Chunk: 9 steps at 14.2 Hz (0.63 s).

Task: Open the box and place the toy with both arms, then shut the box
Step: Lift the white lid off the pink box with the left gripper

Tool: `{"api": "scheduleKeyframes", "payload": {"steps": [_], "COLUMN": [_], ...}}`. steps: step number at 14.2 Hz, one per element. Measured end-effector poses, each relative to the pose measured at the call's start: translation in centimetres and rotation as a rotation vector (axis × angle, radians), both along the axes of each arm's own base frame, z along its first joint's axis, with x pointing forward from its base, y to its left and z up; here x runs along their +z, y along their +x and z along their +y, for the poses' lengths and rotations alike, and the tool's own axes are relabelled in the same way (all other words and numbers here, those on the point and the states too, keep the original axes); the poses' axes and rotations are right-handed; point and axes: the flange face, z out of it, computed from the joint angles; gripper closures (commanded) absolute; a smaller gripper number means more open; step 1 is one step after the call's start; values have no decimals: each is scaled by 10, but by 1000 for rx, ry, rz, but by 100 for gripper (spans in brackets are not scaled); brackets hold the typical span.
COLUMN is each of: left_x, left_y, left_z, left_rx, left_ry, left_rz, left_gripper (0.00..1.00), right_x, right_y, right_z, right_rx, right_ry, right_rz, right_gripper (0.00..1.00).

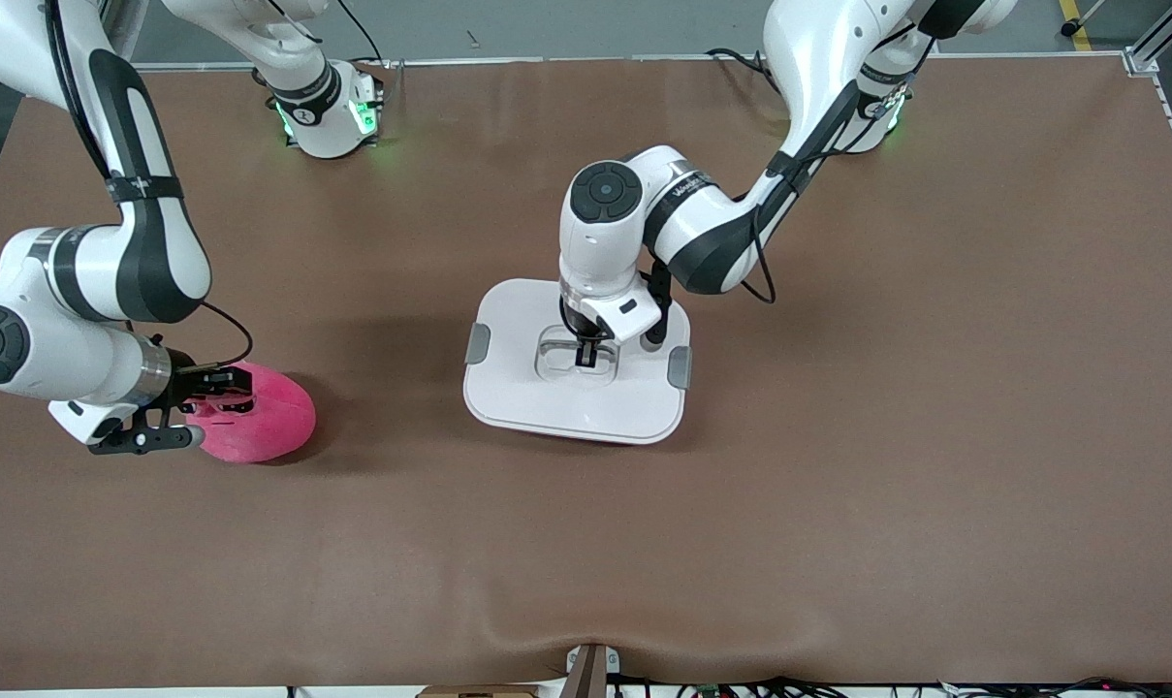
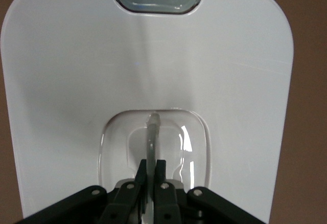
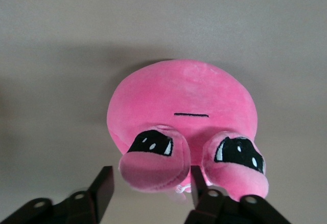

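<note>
The brown table (image 1: 838,485) carries two things, well apart. The larger is the box (image 1: 527,397), a rounded-rectangular container near the middle of the table. Its white lid (image 2: 76,81) sits flat on top, so the box is closed and nothing of its inside shows; whether anything is in it cannot be told. A grey clip (image 1: 477,343) sits on the lid's edge toward the right arm's end, and a second grey clip (image 1: 680,366) on the edge toward the left arm's end. In the lid's centre is a clear recessed well with a thin clear handle (image 2: 152,132) standing across it.

The left arm reaches down from its base onto the lid. The left gripper (image 1: 586,353) is in the well, its fingers (image 2: 140,175) drawn together and clamped on the handle, as the left wrist view shows: the clear strip runs straight between the two black tips.

The toy (image 1: 261,417), a small round pink plush with two bulging dark eyes, lies on the bare table toward the right arm's end, outside the box. The right gripper (image 1: 193,412) is down at the toy. In the right wrist view its fingers (image 3: 102,185) stand apart on either side of one bulging eye (image 3: 153,157), near the plush but not visibly pressing it.
</note>
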Motion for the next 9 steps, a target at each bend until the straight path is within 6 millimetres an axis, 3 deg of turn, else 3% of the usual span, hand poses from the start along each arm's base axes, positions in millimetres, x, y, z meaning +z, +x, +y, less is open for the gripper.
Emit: {"api": "scheduleKeyframes", "payload": {"steps": [3,9], "left_x": [1,22], "left_y": [0,0], "left_z": [0,-4], "left_rx": [0,36], "left_ry": [-1,-44], "left_rz": [-1,-1], "left_gripper": [100,100], "right_x": [-2,0], "right_y": [0,2], "right_z": [1,4], "right_rx": [1,6], "right_ry": [0,1], "right_rz": [0,-6], "right_gripper": [97,100]}}
